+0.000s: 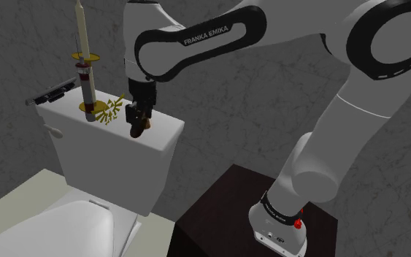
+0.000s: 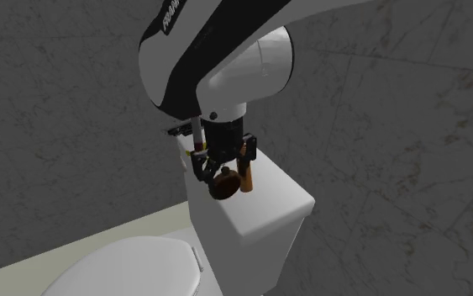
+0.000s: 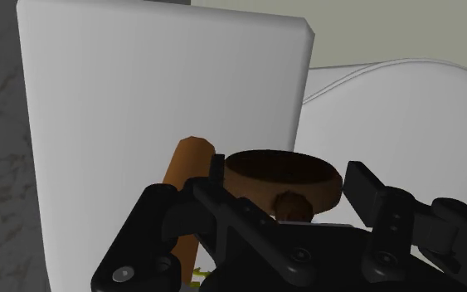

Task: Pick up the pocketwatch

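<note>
Arm reached from the stand (image 1: pixel 225 201) up and over to the toilet tank (image 1: pixel 163 139), gripper (image 1: pixel 137 125) pointing down at the lid's end nearer the stand. Fingers (image 3: pixel 364 187) were drawn in to the width of the watch (image 3: pixel 283 170), one on each side of its rim, clasping it. Watch was a brown round disc with a small knob turned toward the hand; in the second exterior view its round face showed upright between the fingers. It sat low over the lid, toward the front edge; could not tell whether it was clear of the surface or touching it. Just beside the watch, on the wall side, an orange-brown cylinder (image 3: pixel 186 162) stood on the lid, close to one finger. Further along the lid, toward its far end, a dark holder (image 1: pixel 87 84) carried a tall pale candle (image 1: pixel 82 29). A small gold ornament (image 1: pixel 109 111) lay between that holder and the gripper. At the far end corner, by the back edge, lay a flat black item (image 1: pixel 54 93), too small to make out. White toilet seat (image 2: pixel 134 269) closed below the tank. Grey marbled wall (image 1: pixel 269 109) behind.
</note>
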